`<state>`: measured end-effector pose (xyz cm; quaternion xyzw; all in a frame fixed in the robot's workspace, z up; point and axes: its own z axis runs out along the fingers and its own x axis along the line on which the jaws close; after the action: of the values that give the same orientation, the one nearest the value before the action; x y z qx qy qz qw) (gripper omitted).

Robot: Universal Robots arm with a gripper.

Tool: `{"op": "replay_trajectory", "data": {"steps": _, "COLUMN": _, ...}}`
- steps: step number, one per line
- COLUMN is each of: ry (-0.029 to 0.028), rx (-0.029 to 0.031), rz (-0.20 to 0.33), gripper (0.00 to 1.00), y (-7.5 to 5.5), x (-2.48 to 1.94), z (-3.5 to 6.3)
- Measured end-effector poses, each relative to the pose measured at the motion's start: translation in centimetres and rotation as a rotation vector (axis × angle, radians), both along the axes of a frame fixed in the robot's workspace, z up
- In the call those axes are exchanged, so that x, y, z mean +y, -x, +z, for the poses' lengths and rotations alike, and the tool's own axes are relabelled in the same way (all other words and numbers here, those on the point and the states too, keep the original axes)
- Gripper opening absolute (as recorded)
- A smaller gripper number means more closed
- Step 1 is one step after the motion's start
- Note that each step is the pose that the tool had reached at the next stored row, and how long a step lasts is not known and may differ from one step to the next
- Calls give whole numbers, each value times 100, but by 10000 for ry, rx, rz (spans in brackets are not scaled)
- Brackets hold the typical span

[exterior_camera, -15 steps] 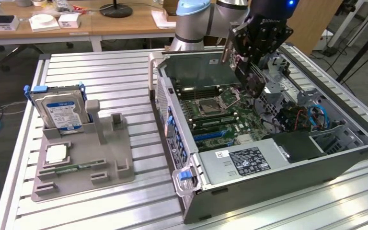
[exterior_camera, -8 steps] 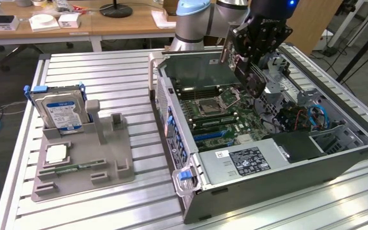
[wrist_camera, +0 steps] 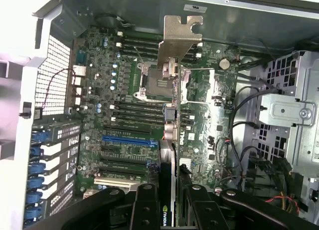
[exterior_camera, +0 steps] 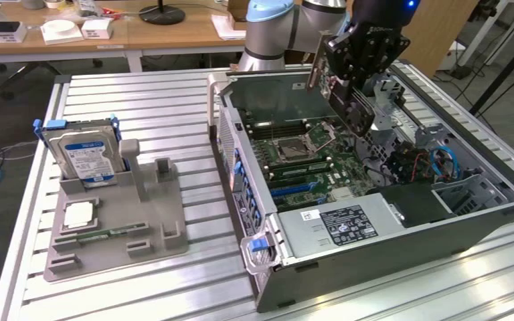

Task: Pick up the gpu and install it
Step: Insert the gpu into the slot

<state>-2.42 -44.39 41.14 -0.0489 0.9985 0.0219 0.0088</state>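
Black gpu (wrist_camera: pixel 171 121) clenched in tool (wrist_camera: pixel 170 197), above motherboard (wrist_camera: pixel 124 122), cables (wrist_camera: pixel 238 103) and drive cage (wrist_camera: pixel 291 115) beside

Rear of the gpu (wrist_camera: pixel 172 117) hidden within the tool (wrist_camera: pixel 169 192), itself edge-cropped.

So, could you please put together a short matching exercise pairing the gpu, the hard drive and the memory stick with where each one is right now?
Things:
1. gpu
2. hard drive
3. memory stick

Places:
A. lying flat in the grey holder on the table
B. held in the gripper over the motherboard of the open computer case
C. standing upright at the back of the grey holder

Pairs: 1-B, 2-C, 3-A
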Motion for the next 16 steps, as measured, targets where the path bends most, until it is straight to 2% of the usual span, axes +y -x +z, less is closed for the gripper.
{"op": "replay_trajectory", "data": {"steps": 16, "ry": -7, "rx": -1, "rz": 809, "gripper": 26, "y": -28, "x": 0, "z": -1}}
